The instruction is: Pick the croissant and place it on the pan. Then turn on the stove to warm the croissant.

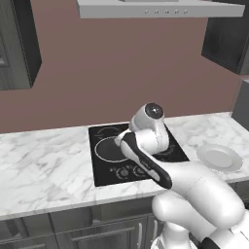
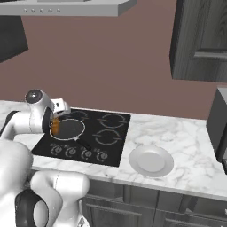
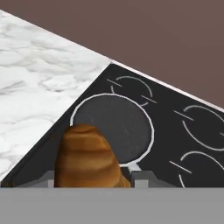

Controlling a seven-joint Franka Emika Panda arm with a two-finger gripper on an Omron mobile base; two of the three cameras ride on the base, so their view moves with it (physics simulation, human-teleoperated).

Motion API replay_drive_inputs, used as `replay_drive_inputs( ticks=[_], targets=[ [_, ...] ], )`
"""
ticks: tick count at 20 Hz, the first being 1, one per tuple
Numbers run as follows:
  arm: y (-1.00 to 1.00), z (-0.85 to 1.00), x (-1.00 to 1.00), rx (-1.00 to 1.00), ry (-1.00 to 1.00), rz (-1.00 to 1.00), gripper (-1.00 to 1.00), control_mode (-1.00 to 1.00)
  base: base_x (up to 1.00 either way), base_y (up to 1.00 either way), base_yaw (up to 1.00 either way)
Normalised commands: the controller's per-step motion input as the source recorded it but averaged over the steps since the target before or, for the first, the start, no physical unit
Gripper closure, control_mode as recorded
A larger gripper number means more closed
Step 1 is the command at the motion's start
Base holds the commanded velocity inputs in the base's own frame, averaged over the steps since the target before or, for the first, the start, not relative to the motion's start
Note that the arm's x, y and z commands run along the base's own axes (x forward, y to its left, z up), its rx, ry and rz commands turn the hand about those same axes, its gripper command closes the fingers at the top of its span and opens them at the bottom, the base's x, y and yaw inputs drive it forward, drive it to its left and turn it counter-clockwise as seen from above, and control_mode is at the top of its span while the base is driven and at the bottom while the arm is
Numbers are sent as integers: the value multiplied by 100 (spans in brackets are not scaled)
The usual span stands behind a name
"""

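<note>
Holding the croissant (image 3: pixel 89 157) clamped in the gripper (image 2: pixel 55 124), just above the near-left edge of the pan (image 3: pixel 114 130), not yet resting in it. Sitting on the front-left burner of the stove (image 2: pixel 106 133), with the row of knobs (image 2: pixel 79 153) along the front edge. Lying on the marble counter (image 2: pixel 186 150) just right of the cooktop: a pale round plate (image 2: pixel 151 161).

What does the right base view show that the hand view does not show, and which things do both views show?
Right base view alone: the four knobs along the stove's front edge, the pale plate on the counter right of the stove, and the pan's thin handle.

Hand view alone: the croissant's ridged surface seen close.

Both: the croissant held in the gripper, the pan and the stove.
</note>
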Motion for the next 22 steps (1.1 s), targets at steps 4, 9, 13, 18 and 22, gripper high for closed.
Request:
replay_drive_inputs(
  ticks=[4, 9, 13, 18, 22],
  targets=[
    [10, -32, 62, 0, 8, 0, 100, -100, 0, 0, 0],
    [17, -46, 51, 0, 11, 0, 100, -100, 0, 0, 0],
    [23, -47, 50, 0, 10, 0, 100, -100, 0, 0, 0],
    [20, -37, 47, 0, 8, 0, 100, -100, 0, 0, 0],
    [14, -26, 49, 0, 7, 0, 100, -100, 0, 0, 0]
  ],
)
